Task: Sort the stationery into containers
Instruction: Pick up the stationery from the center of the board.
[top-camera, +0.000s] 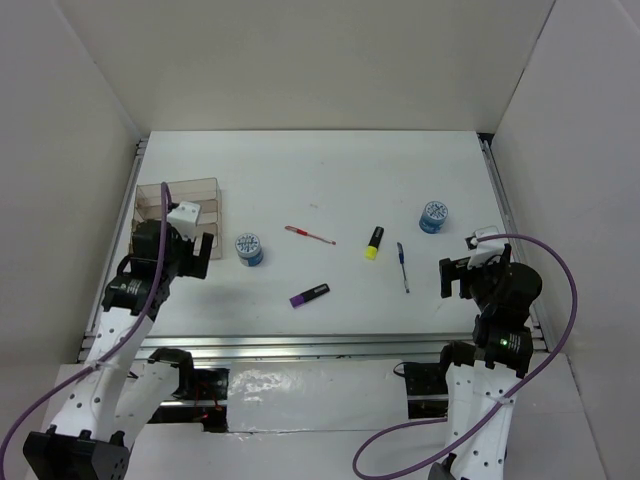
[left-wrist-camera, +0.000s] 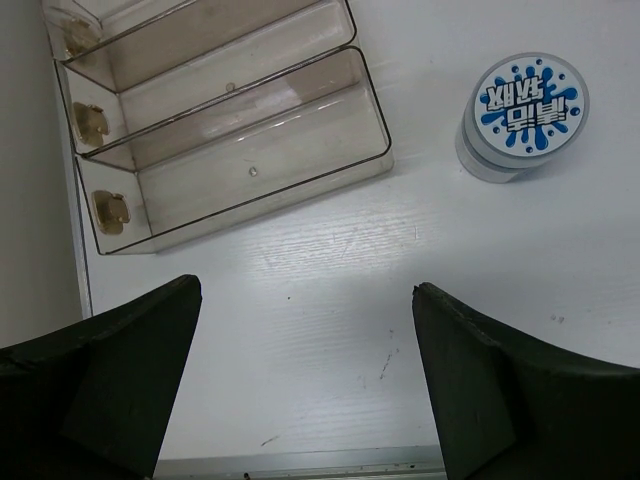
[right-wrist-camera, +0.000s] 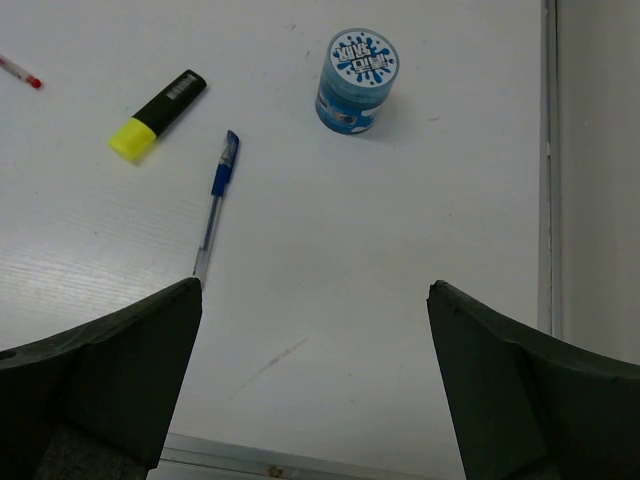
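The clear organiser tray (top-camera: 190, 182) stands at the far left; it also shows in the left wrist view (left-wrist-camera: 372, 112), with its compartments empty. One blue tub (top-camera: 249, 248) (left-wrist-camera: 524, 110) stands right of it, the other (top-camera: 433, 216) (right-wrist-camera: 358, 78) at the right. A red pen (top-camera: 309, 235) (right-wrist-camera: 20, 72), yellow highlighter (top-camera: 374, 242) (right-wrist-camera: 155, 115), blue pen (top-camera: 402, 267) (right-wrist-camera: 214, 205) and purple highlighter (top-camera: 309, 295) lie mid-table. My left gripper (top-camera: 178, 252) (left-wrist-camera: 305, 288) is open and empty, just near of the tray. My right gripper (top-camera: 475, 268) (right-wrist-camera: 315, 288) is open and empty, near of the right tub.
White walls close in the table on three sides. A metal rail (top-camera: 300, 345) runs along the near edge and another (top-camera: 500, 200) along the right edge. Purple cables loop from both arms.
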